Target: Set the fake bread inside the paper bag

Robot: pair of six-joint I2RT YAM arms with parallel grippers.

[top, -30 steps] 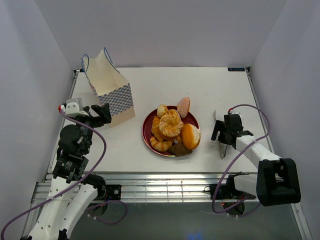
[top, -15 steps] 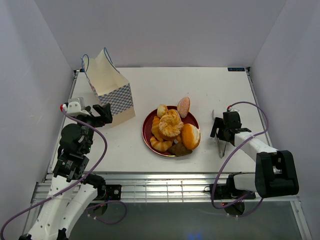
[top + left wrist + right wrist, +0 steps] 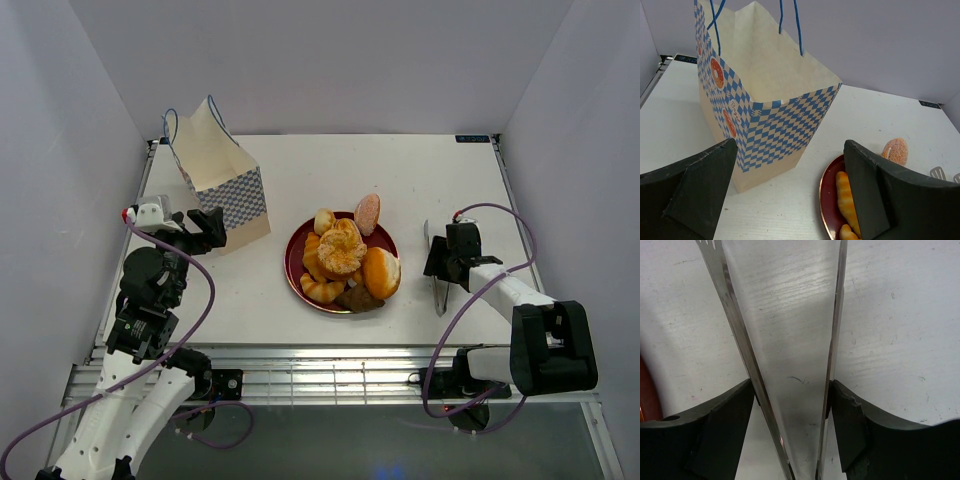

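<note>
Right fingers [image 3: 715,440] now against far-pointing tongs [image 3: 735,325]

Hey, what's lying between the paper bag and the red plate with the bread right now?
Nothing. Only bare white table separates the paper bag from the red plate. The top external view shows that gap, and the left wrist view agrees.

Right wrist: tongs [image 3: 737,335] cut by top and bottom edges; I get only sliver of dark red plate [image 3: 646,390]. Left wrist: paper bag [image 3: 765,125] top cropped.
</note>
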